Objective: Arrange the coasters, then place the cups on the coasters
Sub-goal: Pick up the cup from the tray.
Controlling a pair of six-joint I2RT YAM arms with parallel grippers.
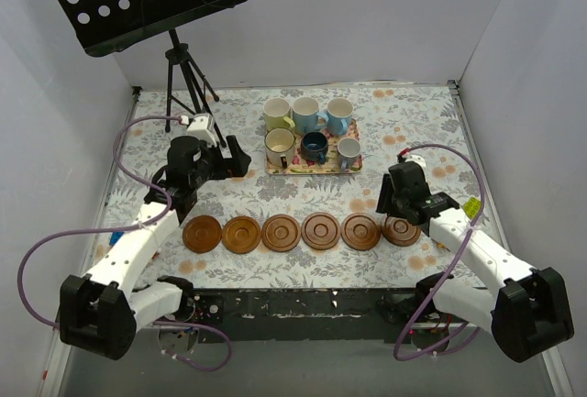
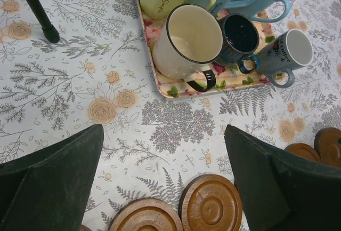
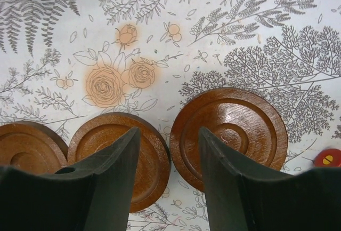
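Six wooden coasters lie in one straight row across the near half of the bench. They run parallel to its front edge, with a narrow strip of flowered cloth between them and that edge. Neighbours sit edge to edge or nearly so. From the right wrist, the rightmost coaster shows a thin gap from the next one. The right tool hangs over that gap, fingers parted and grasping nothing, one finger over each disc. At that end the right arm fills the room beside the row, while the leftmost coaster lies just beside the left forearm. Beyond the row, a bare band of cloth runs the full width of the bench up to the floral tray, which sits in the far middle. All six mugs stand on it, packed close in two rows of three. The pale yellow-green mug and two light blue mugs are at the back. The cream mug with a dark rim, the dark blue mug and the small grey-blue mug are in front. The left tool is spread wide and empty, hovering over open cloth just left of the tray's near corner. A music stand occupies the far left corner, and white walls close in both sides.
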